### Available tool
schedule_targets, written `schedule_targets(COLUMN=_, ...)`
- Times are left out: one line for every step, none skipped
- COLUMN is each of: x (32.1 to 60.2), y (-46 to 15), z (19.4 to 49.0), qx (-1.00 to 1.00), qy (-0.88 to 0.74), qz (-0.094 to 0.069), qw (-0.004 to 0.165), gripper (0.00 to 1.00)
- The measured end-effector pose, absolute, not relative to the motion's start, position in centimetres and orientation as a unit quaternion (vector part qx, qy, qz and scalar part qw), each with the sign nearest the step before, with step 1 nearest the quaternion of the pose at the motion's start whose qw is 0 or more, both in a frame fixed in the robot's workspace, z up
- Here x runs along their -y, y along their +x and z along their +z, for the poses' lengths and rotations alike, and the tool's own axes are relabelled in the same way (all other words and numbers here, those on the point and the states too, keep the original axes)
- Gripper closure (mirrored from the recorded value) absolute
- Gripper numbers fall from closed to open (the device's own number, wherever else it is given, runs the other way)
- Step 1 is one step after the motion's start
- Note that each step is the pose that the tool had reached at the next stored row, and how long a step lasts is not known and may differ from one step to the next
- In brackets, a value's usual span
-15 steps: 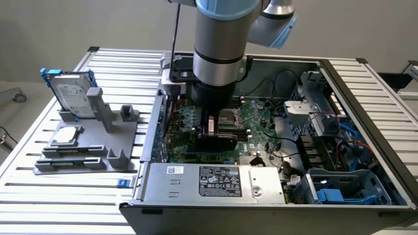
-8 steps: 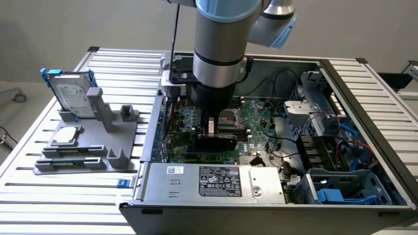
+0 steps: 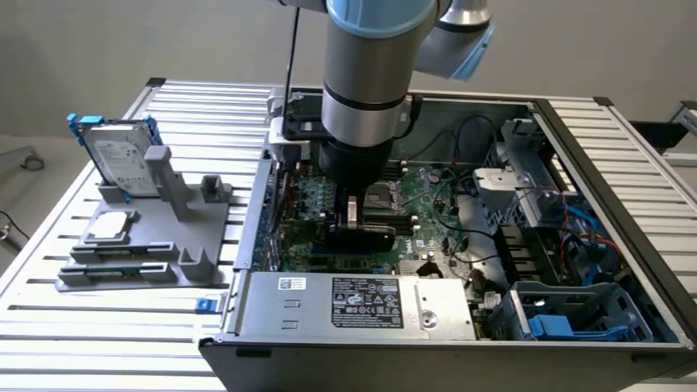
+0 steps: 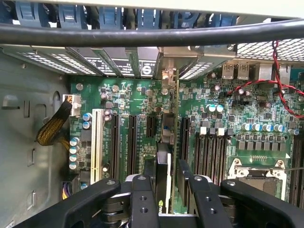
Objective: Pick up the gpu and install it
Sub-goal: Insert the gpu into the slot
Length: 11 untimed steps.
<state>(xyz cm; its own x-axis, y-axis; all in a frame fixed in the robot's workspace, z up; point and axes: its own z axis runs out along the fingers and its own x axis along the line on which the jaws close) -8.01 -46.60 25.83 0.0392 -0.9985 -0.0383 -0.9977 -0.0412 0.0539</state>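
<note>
Overview and close-up.
Exterior looks down into the grey computer case; wrist closely faces the shared green motherboard.

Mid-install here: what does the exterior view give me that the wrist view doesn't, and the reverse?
Exterior view: the hard drive and processor chip on the grey stand beside the case, plus the power supply. Wrist view: the expansion slots close up and a yellow-sleeved cable. Both: the gpu standing on edge at the gripper over the motherboard, with the processor socket nearby.
</note>
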Motion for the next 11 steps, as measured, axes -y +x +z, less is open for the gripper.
schedule_targets(x=46.6, y=-8.0, z=25.9, qx=0.692, qy=0.721, qz=-0.033, qw=0.007, gripper=0.66)
schedule_targets(x=46.6, y=-8.0, z=26.0, qx=0.692, qy=0.721, qz=-0.033, qw=0.007, gripper=0.66)
schedule_targets(x=46.6, y=-8.0, z=26.2, qx=0.692, qy=0.721, qz=-0.034, qw=0.008, gripper=0.66)
schedule_targets(x=46.6, y=-8.0, z=26.4, qx=0.692, qy=0.721, qz=-0.035, qw=0.008, gripper=0.66)
schedule_targets(x=46.6, y=-8.0, z=26.6, qx=0.692, qy=0.721, qz=-0.035, qw=0.009, gripper=0.66)
schedule_targets(x=46.6, y=-8.0, z=26.9, qx=0.692, qy=0.721, qz=-0.036, qw=0.009, gripper=0.66)
schedule_targets(x=46.6, y=-8.0, z=27.1, qx=0.692, qy=0.721, qz=-0.037, qw=0.01, gripper=0.66)
schedule_targets(x=46.6, y=-8.0, z=27.4, qx=0.692, qy=0.721, qz=-0.037, qw=0.011, gripper=0.66)
schedule_targets(x=46.6, y=-8.0, z=27.7, qx=0.692, qy=0.721, qz=-0.038, qw=0.011, gripper=0.66)
schedule_targets(x=46.6, y=-8.0, z=28.1, qx=0.692, qy=0.72, qz=-0.039, qw=0.012, gripper=0.66)
schedule_targets(x=46.6, y=-8.0, z=28.4, qx=0.692, qy=0.72, qz=-0.039, qw=0.013, gripper=0.66)
